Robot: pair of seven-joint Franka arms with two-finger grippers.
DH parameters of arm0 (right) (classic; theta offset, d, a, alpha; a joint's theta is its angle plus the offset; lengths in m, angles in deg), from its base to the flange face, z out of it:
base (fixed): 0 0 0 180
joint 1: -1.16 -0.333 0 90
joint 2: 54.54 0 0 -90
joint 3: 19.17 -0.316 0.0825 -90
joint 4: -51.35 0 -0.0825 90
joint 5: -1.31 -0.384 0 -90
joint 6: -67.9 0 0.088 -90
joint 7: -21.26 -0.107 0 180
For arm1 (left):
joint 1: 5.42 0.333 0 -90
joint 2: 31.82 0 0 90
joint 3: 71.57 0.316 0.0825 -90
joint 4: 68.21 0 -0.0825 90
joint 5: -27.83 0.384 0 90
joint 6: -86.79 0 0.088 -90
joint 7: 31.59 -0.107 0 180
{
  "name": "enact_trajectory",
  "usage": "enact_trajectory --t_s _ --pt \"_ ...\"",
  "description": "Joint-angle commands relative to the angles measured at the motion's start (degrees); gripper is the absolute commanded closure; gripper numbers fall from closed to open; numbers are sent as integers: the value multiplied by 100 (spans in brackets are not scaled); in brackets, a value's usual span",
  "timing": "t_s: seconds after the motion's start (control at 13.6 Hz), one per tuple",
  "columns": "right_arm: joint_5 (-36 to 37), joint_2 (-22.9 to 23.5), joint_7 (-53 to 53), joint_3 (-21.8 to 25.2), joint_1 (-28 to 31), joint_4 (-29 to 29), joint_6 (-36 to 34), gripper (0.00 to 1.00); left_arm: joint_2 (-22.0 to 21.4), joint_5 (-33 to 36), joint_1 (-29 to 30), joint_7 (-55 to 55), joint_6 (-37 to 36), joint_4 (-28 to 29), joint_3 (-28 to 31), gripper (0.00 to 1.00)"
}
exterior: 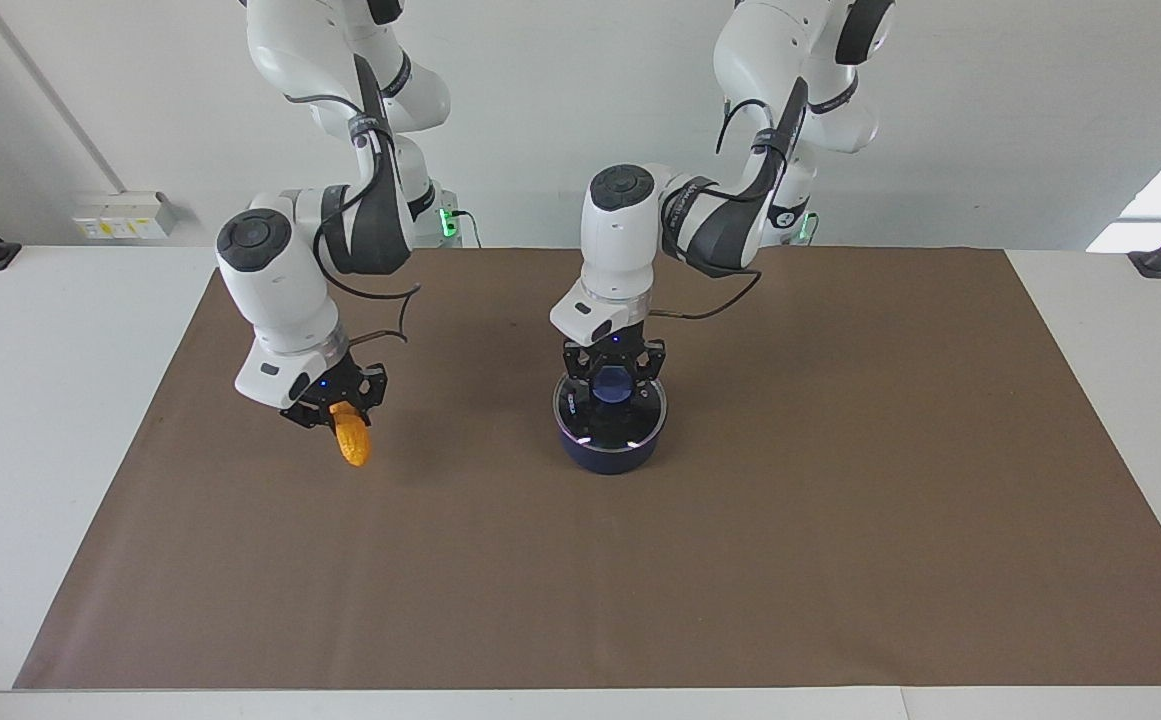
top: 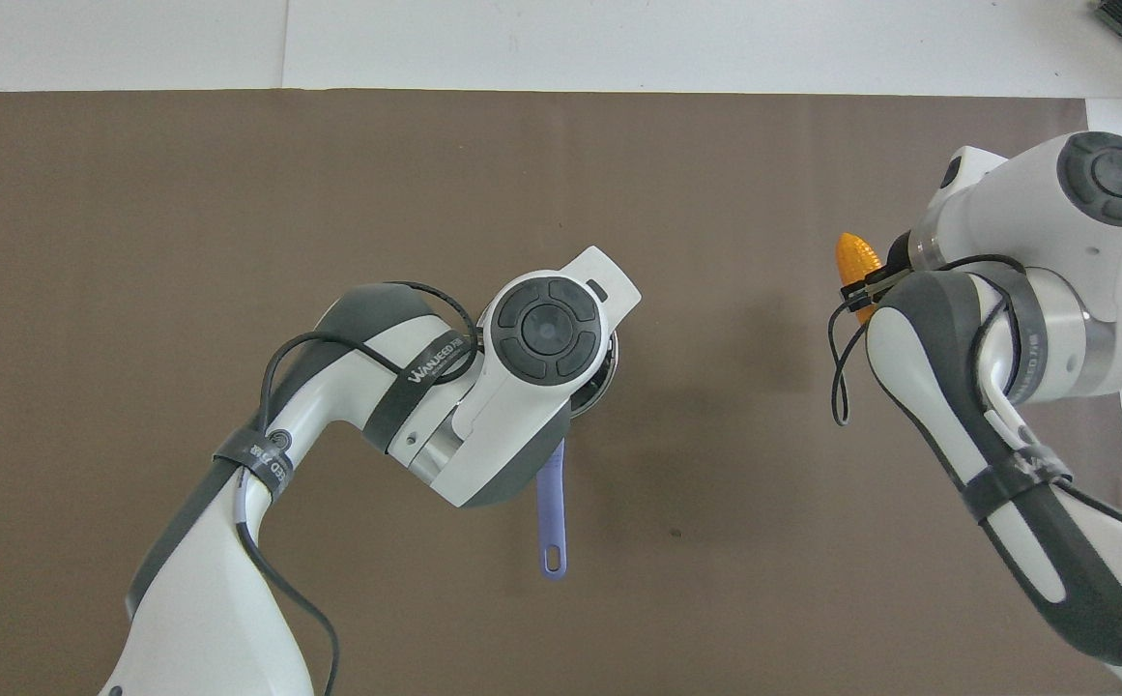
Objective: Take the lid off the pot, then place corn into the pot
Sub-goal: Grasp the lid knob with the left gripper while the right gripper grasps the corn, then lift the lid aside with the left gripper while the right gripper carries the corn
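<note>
We note a white bench (exterior: 60, 420) covered by a brown mat (exterior: 790, 560). The pot (exterior: 612, 452) stands directly on the mat near its middle, its handle (top: 551, 517) pointing toward the robots.

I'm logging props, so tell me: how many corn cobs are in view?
1. The corn hangs in the right gripper, in the air over the mat toward the right arm's end. Any inside the lidded pot would be hidden.
</note>
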Motion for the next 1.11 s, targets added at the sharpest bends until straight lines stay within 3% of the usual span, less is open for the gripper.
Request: enact_trajectory --t_s 0.0,0.37,0.59,0.81,1.03 --pt "-140 -292 -445 -31 -24 -3 -376 100 -43 523 -69 98 -128 -70 23 96" --pt "-333 -538 -1218 -241 -94 -11 -676 100 -342 543 -96 98 -541 -193 5 97" --pt "-342 -591 -1911 -286 -453 -72 -667 100 -588 543 35 19 -629 -105 14 97" --pt "-342 -609 -2431 -286 -805 -108 -562 100 -781 543 430 -68 -612 193 14 98" --pt "-333 -556 -2765 -286 -1087 -108 -360 100 -1010 534 1045 -927 -445 650 -4 99"
